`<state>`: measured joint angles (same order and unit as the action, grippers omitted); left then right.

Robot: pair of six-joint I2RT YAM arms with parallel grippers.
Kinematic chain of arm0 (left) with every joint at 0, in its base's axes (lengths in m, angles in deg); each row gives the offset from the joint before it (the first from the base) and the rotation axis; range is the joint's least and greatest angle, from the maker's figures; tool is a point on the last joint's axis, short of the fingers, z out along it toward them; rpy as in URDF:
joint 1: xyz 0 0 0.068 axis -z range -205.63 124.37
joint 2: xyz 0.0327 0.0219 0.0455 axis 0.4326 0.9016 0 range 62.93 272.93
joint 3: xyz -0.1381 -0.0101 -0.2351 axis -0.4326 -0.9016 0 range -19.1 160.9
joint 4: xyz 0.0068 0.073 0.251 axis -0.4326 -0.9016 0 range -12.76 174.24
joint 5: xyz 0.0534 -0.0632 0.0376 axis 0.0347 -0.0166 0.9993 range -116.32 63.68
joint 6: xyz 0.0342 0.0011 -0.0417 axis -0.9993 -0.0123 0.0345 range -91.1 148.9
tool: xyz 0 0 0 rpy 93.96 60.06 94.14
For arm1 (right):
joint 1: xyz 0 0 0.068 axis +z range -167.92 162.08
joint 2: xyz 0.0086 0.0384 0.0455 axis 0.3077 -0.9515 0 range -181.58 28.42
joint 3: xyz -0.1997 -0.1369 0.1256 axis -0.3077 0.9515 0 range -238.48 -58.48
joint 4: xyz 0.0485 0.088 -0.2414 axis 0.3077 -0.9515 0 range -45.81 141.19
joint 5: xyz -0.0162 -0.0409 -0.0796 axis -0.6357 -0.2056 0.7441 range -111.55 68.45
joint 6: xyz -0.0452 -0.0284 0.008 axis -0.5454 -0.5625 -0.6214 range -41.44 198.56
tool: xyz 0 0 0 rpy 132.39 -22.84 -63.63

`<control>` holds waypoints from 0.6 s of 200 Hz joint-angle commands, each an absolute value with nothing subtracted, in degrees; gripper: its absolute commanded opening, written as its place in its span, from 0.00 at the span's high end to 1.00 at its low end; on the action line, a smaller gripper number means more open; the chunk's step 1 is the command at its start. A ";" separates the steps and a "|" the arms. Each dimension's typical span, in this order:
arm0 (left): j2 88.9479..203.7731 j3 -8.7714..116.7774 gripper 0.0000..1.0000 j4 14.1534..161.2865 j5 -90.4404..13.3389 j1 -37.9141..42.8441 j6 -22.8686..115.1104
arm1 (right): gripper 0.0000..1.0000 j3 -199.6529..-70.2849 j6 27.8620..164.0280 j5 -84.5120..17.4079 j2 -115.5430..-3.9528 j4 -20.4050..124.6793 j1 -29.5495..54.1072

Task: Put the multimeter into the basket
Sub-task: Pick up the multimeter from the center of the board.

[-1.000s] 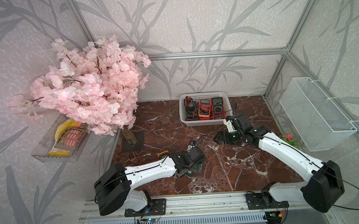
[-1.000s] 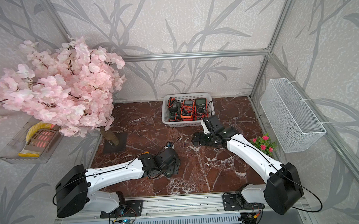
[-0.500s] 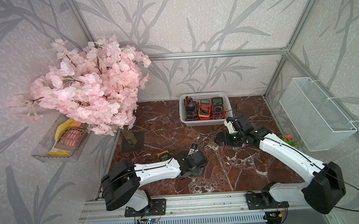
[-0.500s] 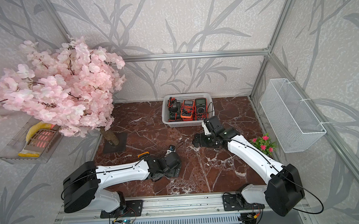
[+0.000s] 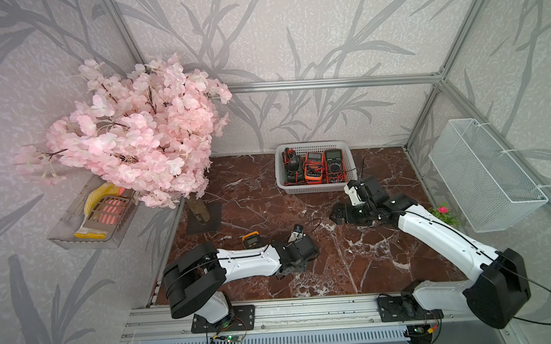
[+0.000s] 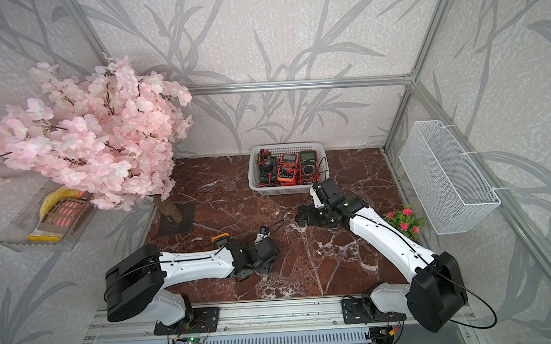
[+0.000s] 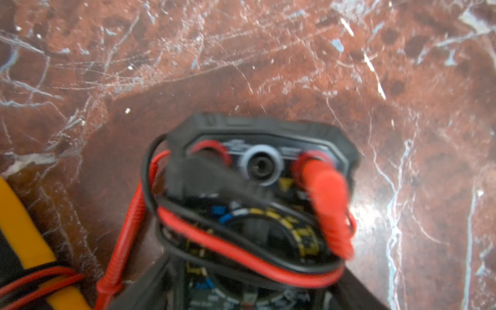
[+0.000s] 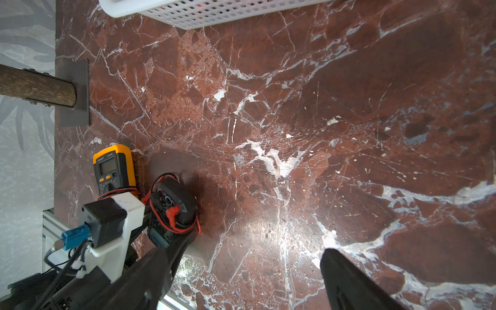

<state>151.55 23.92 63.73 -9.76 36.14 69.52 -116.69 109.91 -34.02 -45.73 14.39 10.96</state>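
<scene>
Both top views put the basket (image 5: pixel 314 187) at the back of the tabletop (image 5: pixel 386 264) with three meters (image 5: pixel 313 174) lying inside it. It is well apart from the left end effector (image 5: pixel 305 250), which hangs low near the front beside a yellow multimeter (image 5: pixel 251 239). The right end effector (image 5: pixel 337 214) hovers off to the right, probably keeping out of the carry path. Whatever the left one holds is hidden here under its own body.

Left wrist view fills that gap. The black multimeter (image 7: pixel 257 163), leads wound round it, sits between dark fingers (image 7: pixel 150 292) pressed against its sides. Its shadow falls offset on the marble, so it looks just clear of the tabletop.

Right wrist view shows that black multimeter (image 8: pixel 174 198) from outside, jack end raised. The right arm's own fingers (image 8: pixel 349 279) are spread wide over bare marble, pinching nothing. Only here is the basket's perforated wall seen close.
</scene>
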 commanded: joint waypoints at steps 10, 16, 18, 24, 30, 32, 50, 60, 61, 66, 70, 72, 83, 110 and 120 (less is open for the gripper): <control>152.76 25.27 0.45 63.96 -10.63 36.16 69.86 | 0.05 -118.37 108.76 -33.20 -44.80 12.27 11.08; 152.55 25.77 0.47 63.64 -10.55 36.15 69.78 | 0.05 -118.55 108.69 -33.09 -44.77 12.17 11.09; 152.44 25.93 0.47 63.60 -10.49 36.18 69.73 | 0.05 -118.59 108.64 -33.12 -44.72 12.10 11.08; 152.12 26.40 0.47 63.39 -10.36 36.11 69.64 | 0.05 -118.89 108.68 -33.07 -44.79 12.06 11.10; 151.72 26.85 0.48 62.95 -10.05 36.13 69.68 | 0.05 -118.95 108.66 -33.04 -44.75 11.91 11.08; 151.57 26.93 0.48 62.85 -9.95 36.15 69.68 | 0.05 -119.01 108.63 -33.06 -44.78 11.90 11.04; 150.35 28.65 0.48 61.70 -9.01 36.06 69.20 | 0.05 -119.47 108.79 -33.07 -44.70 11.92 10.91; 149.75 29.96 0.50 60.53 -8.13 36.06 69.17 | 0.05 -119.67 108.81 -33.15 -44.62 11.92 10.87; 149.72 30.08 0.50 60.48 -8.04 36.02 69.12 | 0.05 -119.70 108.84 -33.20 -44.62 11.91 10.84; 149.54 30.70 0.50 59.97 -7.64 36.06 69.05 | 0.05 -119.80 108.93 -33.24 -44.55 11.93 10.80; 149.37 31.37 0.50 59.30 -7.19 36.06 69.03 | 0.05 -119.85 108.98 -33.32 -44.53 11.91 10.79; 149.34 31.66 0.51 58.93 -6.93 36.06 69.10 | 0.05 -119.90 109.04 -33.33 -44.53 11.92 10.77; 149.02 33.08 0.51 57.52 -5.95 36.06 68.87 | 0.05 -120.08 109.08 -33.42 -44.44 11.95 10.56; 148.30 36.56 0.51 55.48 -4.32 35.97 67.65 | 0.05 -120.63 109.06 -33.68 -44.27 12.01 10.13; 148.08 37.83 0.51 54.65 -3.47 35.87 67.49 | 0.05 -120.88 109.11 -33.68 -44.18 11.97 10.04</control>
<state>150.09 34.28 58.09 -7.34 36.12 68.93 -118.75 109.35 -33.83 -45.69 12.88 10.57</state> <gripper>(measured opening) 0.677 0.952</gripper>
